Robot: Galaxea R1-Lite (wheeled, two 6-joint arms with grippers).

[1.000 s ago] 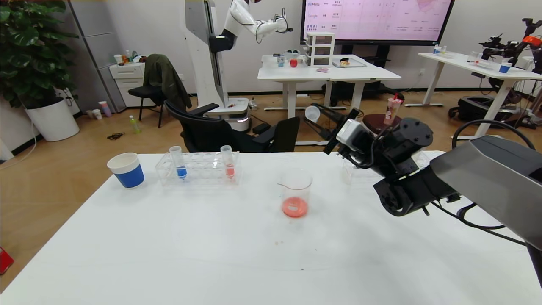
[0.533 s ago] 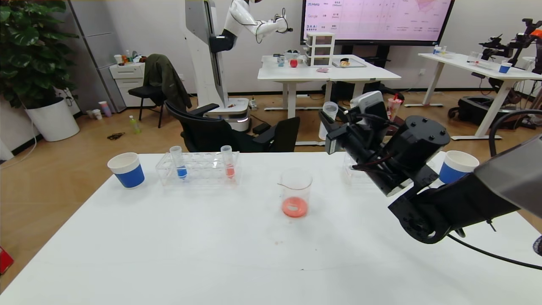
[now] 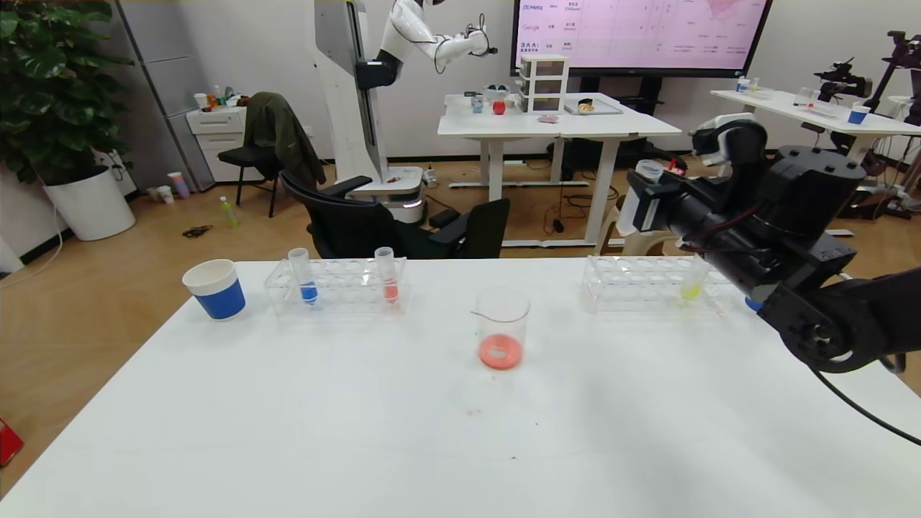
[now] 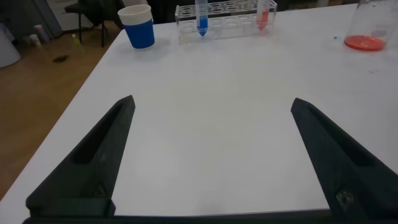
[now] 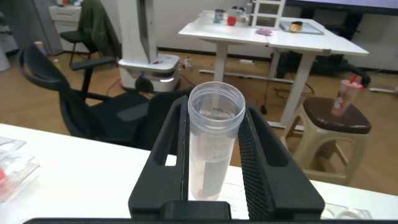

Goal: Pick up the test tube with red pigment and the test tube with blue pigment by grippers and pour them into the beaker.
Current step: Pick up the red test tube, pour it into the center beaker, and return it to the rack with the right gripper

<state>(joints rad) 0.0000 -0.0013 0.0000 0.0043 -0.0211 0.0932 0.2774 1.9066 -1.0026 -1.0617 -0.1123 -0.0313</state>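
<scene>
Wood floor [image 3: 101,288], pale wall [image 3: 273,50] — white desks [image 3: 547,126], black office chair [image 3: 345,223], potted plant [image 3: 50,93], wall screen [image 3: 640,32].

Robotics lab: humanoid robot [image 3: 424,43], white worktables [image 3: 554,122], wall screen [image 3: 640,32], test-tube racks [image 3: 334,288].

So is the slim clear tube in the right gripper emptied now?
Nearly empty: the slim clear tube stands upright, with only a red trace at its tip.
</scene>
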